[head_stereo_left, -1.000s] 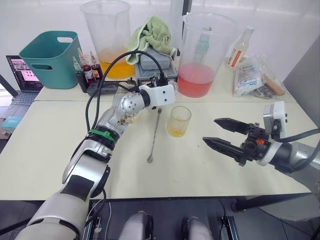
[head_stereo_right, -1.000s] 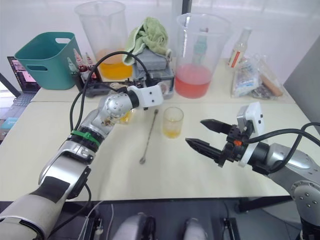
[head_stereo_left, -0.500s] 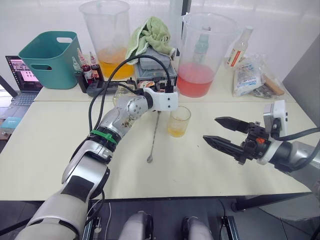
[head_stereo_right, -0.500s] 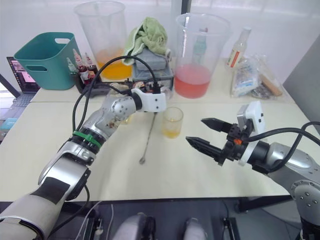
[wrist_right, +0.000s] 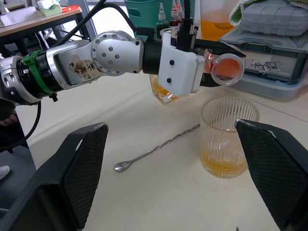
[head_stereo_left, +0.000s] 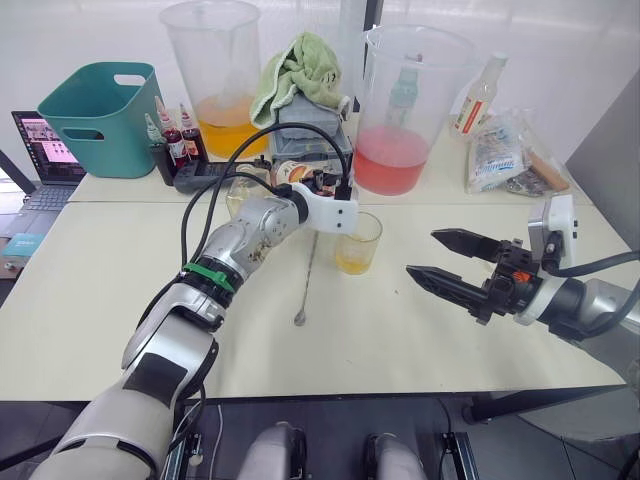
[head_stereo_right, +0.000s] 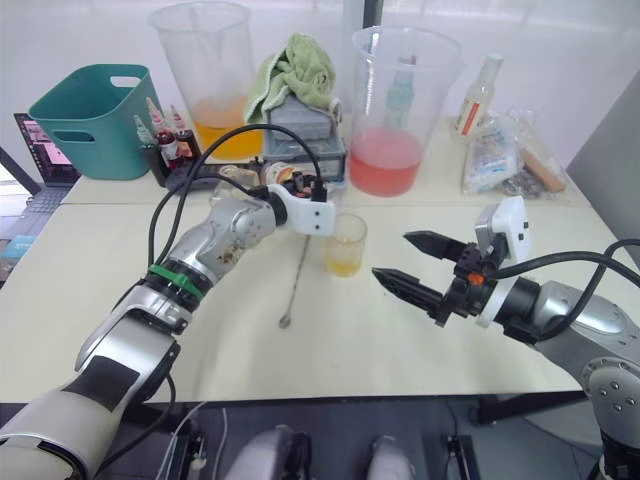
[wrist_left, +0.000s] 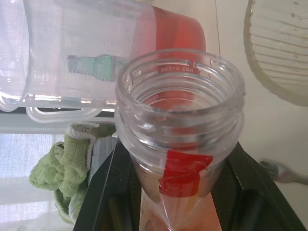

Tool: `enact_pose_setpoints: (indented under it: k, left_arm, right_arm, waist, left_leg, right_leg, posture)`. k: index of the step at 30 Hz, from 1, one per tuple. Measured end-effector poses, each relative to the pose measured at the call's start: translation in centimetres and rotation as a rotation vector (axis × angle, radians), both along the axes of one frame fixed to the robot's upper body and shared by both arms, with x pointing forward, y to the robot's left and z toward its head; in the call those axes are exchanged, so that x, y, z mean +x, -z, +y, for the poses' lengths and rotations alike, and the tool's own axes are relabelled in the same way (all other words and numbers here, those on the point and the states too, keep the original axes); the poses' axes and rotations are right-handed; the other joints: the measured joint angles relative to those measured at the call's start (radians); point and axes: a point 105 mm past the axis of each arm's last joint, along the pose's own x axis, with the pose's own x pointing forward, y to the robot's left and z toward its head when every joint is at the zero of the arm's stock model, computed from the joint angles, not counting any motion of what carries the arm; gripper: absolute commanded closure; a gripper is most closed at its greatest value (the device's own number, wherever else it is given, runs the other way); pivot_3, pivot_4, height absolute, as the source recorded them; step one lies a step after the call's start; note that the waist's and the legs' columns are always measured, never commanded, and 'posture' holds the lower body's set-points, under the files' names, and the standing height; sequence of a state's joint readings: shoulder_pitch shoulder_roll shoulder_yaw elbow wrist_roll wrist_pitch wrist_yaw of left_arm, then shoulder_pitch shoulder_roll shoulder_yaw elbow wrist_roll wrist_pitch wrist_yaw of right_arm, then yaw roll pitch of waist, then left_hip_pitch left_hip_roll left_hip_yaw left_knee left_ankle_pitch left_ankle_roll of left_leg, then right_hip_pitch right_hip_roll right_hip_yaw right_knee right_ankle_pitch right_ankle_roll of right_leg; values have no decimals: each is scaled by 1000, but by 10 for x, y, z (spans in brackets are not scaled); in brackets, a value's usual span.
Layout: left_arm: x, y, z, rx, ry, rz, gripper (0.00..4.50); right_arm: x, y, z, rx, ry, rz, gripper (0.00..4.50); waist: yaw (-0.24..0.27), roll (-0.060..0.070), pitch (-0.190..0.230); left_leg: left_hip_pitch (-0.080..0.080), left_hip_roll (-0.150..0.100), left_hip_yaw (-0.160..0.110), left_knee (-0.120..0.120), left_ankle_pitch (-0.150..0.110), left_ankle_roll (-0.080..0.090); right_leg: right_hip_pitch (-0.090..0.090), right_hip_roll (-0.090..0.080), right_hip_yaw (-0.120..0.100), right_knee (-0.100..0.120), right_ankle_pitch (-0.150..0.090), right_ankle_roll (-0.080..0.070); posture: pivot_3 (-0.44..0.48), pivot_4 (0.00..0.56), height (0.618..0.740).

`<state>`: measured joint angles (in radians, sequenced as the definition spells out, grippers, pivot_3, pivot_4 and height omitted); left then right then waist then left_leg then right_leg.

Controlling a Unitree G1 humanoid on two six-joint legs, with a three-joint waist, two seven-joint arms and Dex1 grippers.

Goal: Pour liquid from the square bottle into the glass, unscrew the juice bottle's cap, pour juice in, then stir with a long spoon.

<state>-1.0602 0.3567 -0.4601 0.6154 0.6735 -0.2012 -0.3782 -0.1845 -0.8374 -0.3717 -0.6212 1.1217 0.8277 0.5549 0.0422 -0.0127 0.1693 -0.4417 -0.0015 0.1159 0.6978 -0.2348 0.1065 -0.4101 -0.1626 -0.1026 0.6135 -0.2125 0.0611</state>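
Observation:
My left gripper (head_stereo_left: 312,186) is shut on the juice bottle (head_stereo_left: 296,174), which is tipped on its side just left of the glass (head_stereo_left: 358,242). Its mouth (wrist_right: 226,68) is open, points toward the glass and has reddish juice inside. The cap is out of view. Black fingers (wrist_left: 98,202) clamp the bottle's neck (wrist_left: 180,144). The ribbed glass (wrist_right: 228,139) holds a little amber liquid. The long spoon (head_stereo_left: 308,272) lies on the table left of the glass. The square bottle (wrist_right: 166,94) stands behind my left wrist. My right gripper (head_stereo_left: 423,253) hovers open to the right of the glass.
At the back stand a teal bin (head_stereo_left: 100,115), a pitcher of orange liquid (head_stereo_left: 215,80), a pitcher of red liquid (head_stereo_left: 405,100), a green towel (head_stereo_left: 300,65) on a grey box, small dropper bottles (head_stereo_left: 170,135), a clear bottle (head_stereo_left: 478,95) and plastic bags (head_stereo_left: 505,150).
My left gripper has sunk a little and turned, tipping the juice bottle a little further toward the glass. The right gripper has hardly moved.

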Motion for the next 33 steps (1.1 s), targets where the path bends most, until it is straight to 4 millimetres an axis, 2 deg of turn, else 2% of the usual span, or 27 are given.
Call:
enact_pose_setpoints:
  k: [10, 16, 33]
  left_arm:
    - [2, 1, 1, 19, -41, -9, 3030]
    - [-4, 1, -7, 67, -15, -45, 3030]
    - [-7, 1, -12, 145, 7, -131, 3030]
  right_arm:
    - [1, -1, -1, 0, 8, -4, 27]
    - [2, -1, -1, -4, 14, -4, 27]
    - [3, -1, -2, -12, 20, -5, 27]
  waist:
    - [0, 0, 0]
    - [1, 0, 0]
    - [1, 0, 0]
  left_leg:
    - [0, 0, 0, 0, 0, 0]
    - [-1, 0, 0, 1, 0, 0]
    - [-4, 0, 0, 2, 0, 0]
  right_leg:
    - [0, 0, 0, 0, 0, 0]
    - [0, 0, 0, 0, 0, 0]
    - [-3, 0, 0, 1, 0, 0]
  posture:
    - [0, 150, 739]
    - [0, 150, 739]
    - [0, 150, 739]
